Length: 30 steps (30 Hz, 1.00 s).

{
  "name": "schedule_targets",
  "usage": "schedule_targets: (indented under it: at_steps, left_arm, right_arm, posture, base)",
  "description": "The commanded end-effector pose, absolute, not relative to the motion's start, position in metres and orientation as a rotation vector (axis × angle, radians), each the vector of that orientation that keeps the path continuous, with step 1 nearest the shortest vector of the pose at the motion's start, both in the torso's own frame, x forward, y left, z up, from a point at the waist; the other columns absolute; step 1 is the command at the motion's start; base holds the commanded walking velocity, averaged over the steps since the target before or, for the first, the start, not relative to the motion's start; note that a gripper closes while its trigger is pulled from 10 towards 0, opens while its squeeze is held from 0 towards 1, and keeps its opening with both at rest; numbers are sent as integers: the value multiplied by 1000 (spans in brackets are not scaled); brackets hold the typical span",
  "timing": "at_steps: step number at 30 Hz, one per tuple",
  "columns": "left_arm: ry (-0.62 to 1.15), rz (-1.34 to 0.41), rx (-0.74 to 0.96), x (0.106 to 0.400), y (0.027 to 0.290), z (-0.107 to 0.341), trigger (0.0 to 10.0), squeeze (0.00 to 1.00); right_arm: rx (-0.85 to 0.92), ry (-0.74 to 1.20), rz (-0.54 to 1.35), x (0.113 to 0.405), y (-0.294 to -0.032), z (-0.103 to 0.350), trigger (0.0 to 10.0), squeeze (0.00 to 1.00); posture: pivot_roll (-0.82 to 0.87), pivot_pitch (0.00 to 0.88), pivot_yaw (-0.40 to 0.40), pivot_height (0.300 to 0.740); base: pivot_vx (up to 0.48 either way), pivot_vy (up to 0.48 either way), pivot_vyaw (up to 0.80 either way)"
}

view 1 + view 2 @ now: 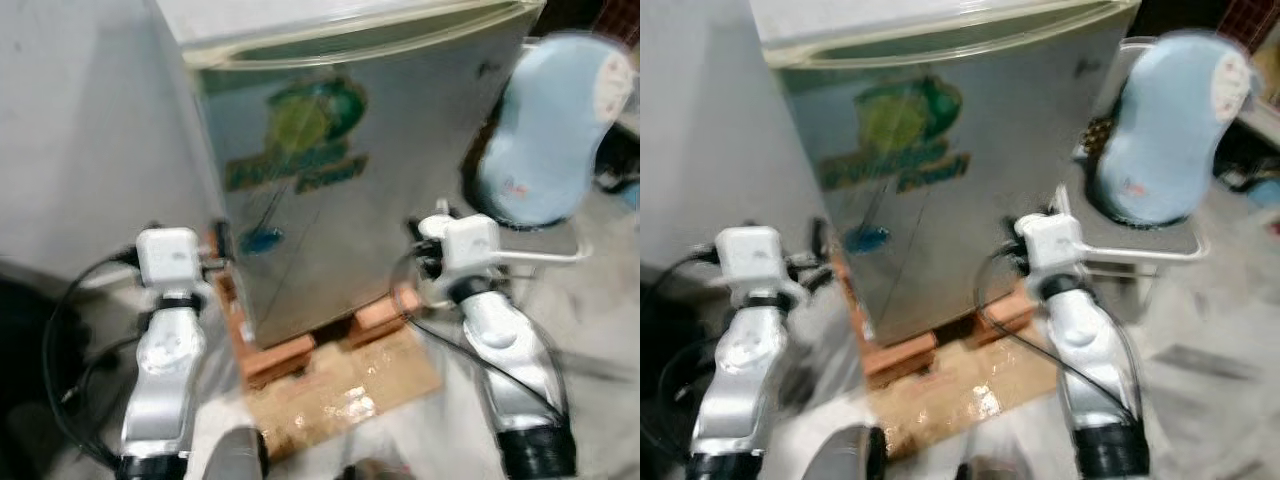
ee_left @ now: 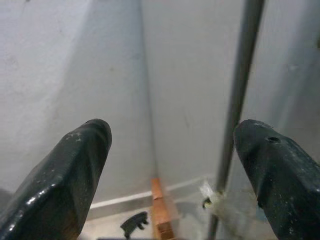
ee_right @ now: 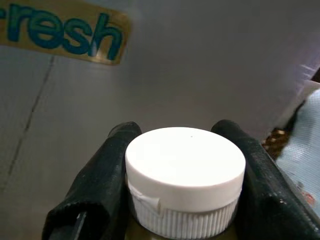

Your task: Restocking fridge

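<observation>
We face the closed fridge door (image 1: 350, 180), which bars the way straight ahead. A narrow gap runs between its left side and the wall (image 1: 90, 130). To our right, a pale blue object (image 1: 550, 130) on a stand crowds the fridge's corner.

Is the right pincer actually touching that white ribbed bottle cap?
Touching. The right wrist view shows both black fingers of the right pincer pressed against the white ribbed bottle cap.
</observation>
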State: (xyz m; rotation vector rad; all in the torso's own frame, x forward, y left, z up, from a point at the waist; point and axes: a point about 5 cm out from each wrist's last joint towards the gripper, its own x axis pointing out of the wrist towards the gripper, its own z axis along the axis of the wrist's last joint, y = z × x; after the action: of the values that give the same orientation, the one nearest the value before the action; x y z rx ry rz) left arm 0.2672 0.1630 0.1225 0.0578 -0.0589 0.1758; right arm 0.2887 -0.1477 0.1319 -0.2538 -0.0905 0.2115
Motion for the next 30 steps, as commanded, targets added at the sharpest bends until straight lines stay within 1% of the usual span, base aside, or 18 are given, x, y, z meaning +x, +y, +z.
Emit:
schedule_targets:
  at_steps: [1,7,8,11,13,15,19,24,26,30]
  left_arm:
    - [-58,175,43,265,160,122,10000,0]
    - [-49,142,18,265,157,120,10000,0]
    - [-36,70,-26,265,152,118,10000,0]
    - [-14,-4,-40,265,148,113,10000,0]
    - [-19,4,-13,267,153,112,10000,0]
    - [10,-9,-42,271,160,106,10000,0]
    - [37,-97,-62,278,164,101,10000,0]
    - [33,-110,-57,286,169,101,10000,0]
    - [32,-193,-88,295,165,103,10000,0]
    - [27,-291,-102,299,156,107,10000,0]
  right_arm:
    - [-269,-101,187,286,-157,134,10000,0]
    - [-273,-101,188,287,-157,134,10000,0]
    - [-275,-102,187,287,-157,134,10000,0]
    - [-278,-103,189,286,-156,134,10000,0]
    - [-279,-101,190,286,-156,134,10000,0]
    - [-281,-101,188,286,-156,134,10000,0]
    - [-286,-99,183,286,-158,134,10000,0]
    - [-288,-99,181,286,-158,134,10000,0]
    - [-290,-99,181,285,-159,134,10000,0]
    - [-294,-98,183,284,-159,135,10000,0]
  posture:
    - [9,124,-51,740]
    - [9,124,-52,740]
    - [9,122,-52,740]
    - [10,123,-54,740]
    - [11,122,-56,740]
    - [9,125,-56,740]
    - [4,128,-56,740]
    - [1,133,-58,740]
    - [-7,138,-58,740]
    - [-19,141,-57,740]
  base:
    - [0,0,0]
    - [0,0,0]
    - [0,0,0]
    - [0,0,0]
    - [0,0,0]
    - [0,0,0]
    - [0,0,0]
    - [0,0,0]
    - [0,0,0]
    - [0,0,0]
